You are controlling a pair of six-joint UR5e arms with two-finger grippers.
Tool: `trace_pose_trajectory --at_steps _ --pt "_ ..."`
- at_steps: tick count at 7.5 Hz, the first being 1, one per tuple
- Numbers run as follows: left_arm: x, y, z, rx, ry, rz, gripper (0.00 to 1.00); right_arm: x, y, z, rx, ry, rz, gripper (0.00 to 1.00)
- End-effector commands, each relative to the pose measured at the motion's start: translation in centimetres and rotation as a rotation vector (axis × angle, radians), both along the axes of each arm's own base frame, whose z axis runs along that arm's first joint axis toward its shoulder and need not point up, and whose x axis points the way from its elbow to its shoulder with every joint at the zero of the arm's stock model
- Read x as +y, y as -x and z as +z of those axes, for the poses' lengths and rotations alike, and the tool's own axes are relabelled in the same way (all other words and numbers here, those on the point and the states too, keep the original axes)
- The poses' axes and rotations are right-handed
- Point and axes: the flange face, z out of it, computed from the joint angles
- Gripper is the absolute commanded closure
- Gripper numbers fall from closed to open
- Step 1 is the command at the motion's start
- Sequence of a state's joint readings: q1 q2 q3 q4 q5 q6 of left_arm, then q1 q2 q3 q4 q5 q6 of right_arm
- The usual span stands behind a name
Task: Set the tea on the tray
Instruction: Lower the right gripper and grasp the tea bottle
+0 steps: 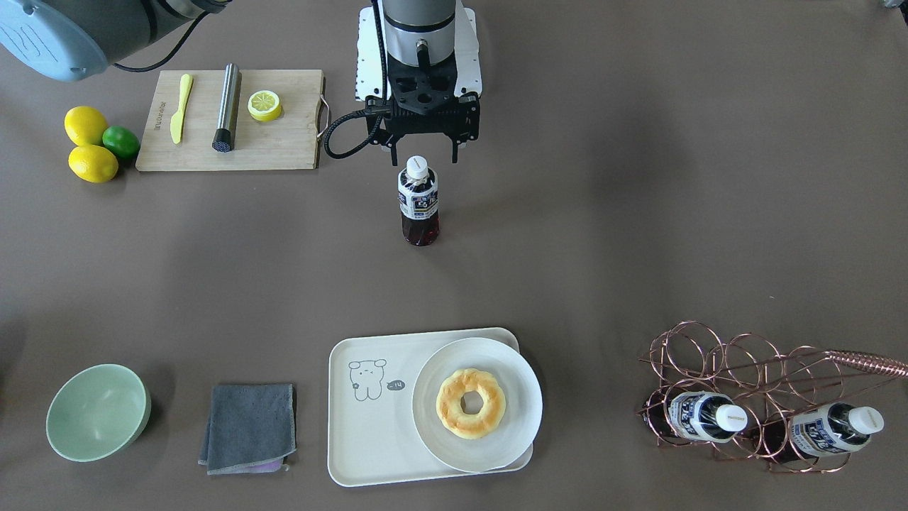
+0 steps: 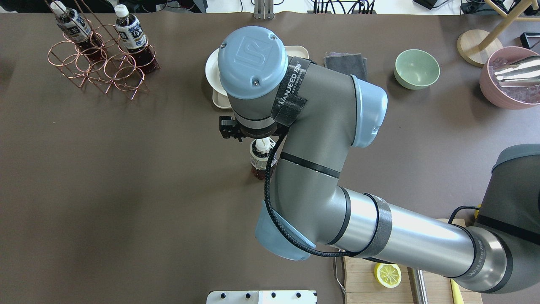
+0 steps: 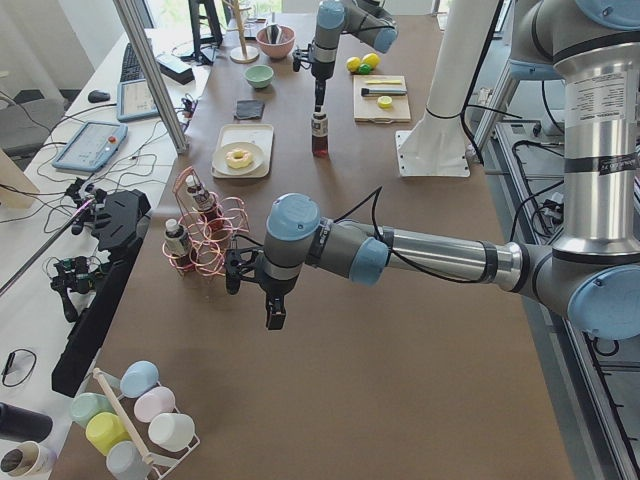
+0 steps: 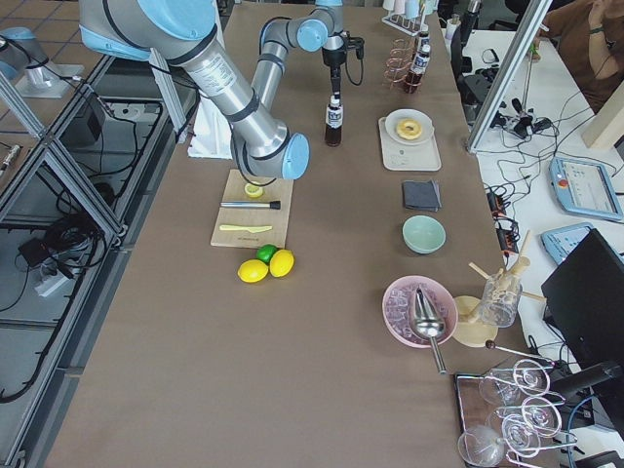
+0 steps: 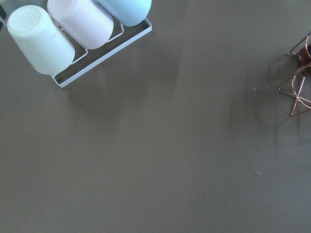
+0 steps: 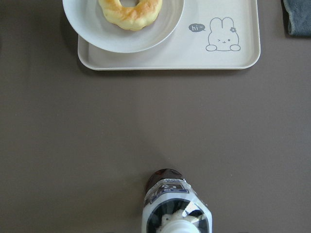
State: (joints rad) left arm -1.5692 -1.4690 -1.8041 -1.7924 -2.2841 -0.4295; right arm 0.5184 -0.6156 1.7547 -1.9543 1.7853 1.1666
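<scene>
In the front-facing view the tea bottle (image 1: 418,206) stands upright on the brown table (image 1: 603,248), just above the frame's centre and well apart from the cream tray (image 1: 362,433) at bottom centre. The right gripper (image 1: 425,157) hangs over the bottle's white cap with its fingers (image 1: 397,150) spread wide, one on each side of the cap and neither seen touching it. The right wrist view shows the same bottle at its bottom edge and the tray along its top.

The tray's right half carries a round white plate (image 1: 521,397) with a ring doughnut (image 1: 470,403); its left half shows the line-drawn animal. At lower right a copper wire rack (image 1: 709,355) holds two more bottles (image 1: 706,417) of the same kind.

The left gripper (image 3: 272,312) appears only in the left side view, low over the table beside that rack — it is spread wide.
</scene>
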Motion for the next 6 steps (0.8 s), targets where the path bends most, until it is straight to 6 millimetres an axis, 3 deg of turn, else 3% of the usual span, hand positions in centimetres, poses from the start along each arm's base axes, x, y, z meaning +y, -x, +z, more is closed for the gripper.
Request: trace_pose_trajectory --at_steps 1,4,5,6 --pt "-0.27 0.0 -0.22 0.0 -0.004 0.0 0.03 0.11 0.4 0.91 0.01 0.011 0.0 0.13" --pt "-0.53 -0.07 -0.6 0.0 -0.013 0.002 0.03 0.47 0.9 1.65 0.021 0.018 -0.001 0.21" --pt "-0.6 -0.06 -0.59 -0.001 -0.013 0.001 0.03 0.59 0.92 1.62 0.02 0.021 -0.002 0.27" --pt "-0.66 -0.06 -0.66 -0.001 -0.015 0.001 0.03 0.69 0.98 1.5 0.015 0.029 0.004 0.39"
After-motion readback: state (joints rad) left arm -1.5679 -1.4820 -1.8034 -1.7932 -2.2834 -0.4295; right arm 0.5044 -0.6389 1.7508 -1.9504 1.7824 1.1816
